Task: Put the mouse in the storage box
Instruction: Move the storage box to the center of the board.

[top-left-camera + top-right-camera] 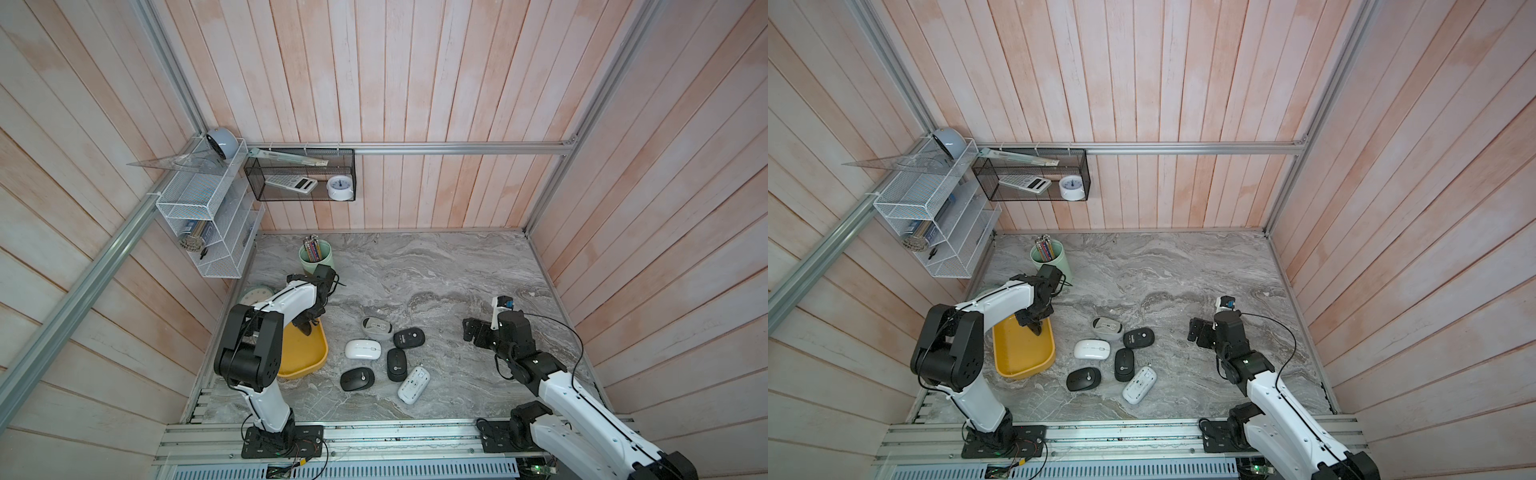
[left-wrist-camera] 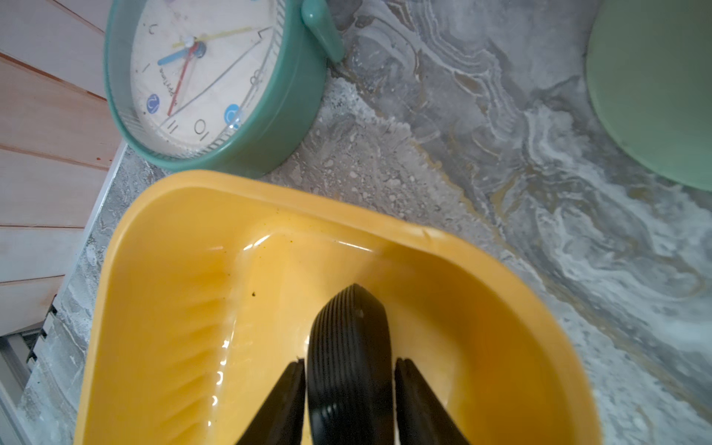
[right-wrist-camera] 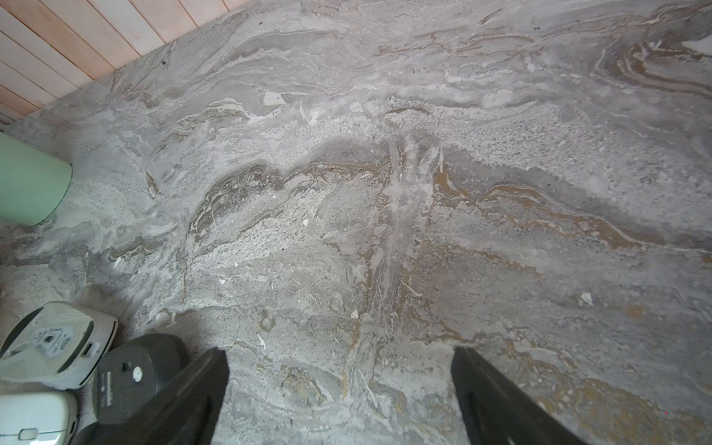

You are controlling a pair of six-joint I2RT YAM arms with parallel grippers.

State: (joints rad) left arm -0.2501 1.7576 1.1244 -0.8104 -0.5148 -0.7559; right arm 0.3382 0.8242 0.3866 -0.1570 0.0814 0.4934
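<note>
In the top left view the left arm's black elbow covers the 9 o'clock side of the storage box (image 1: 308,358), and in both top views the left claw (image 1: 306,328), hanging over the box's 12 o'clock end, is so dark that the mouse (image 2: 348,339) cannot be told from it there. The left wrist view shows that mouse black and ribbed, standing on edge above the yellow floor, its near end cut off by the frame. The fingers (image 2: 287,393) stand narrow on either side of it. A thin pale sliver runs along one finger, and whether they pinch it I cannot tell. The teal clock (image 1: 257,296), at 11 o'clock of the box, is half hidden by the arm. A green pencil cup (image 1: 316,258) stands at 12 o'clock. Six other mice (image 1: 363,349) lie on the bench (image 1: 457,266) at 3 o'clock of the box. Past them the right claw (image 3: 339,356) hovers wide and empty over bare bench.
</note>
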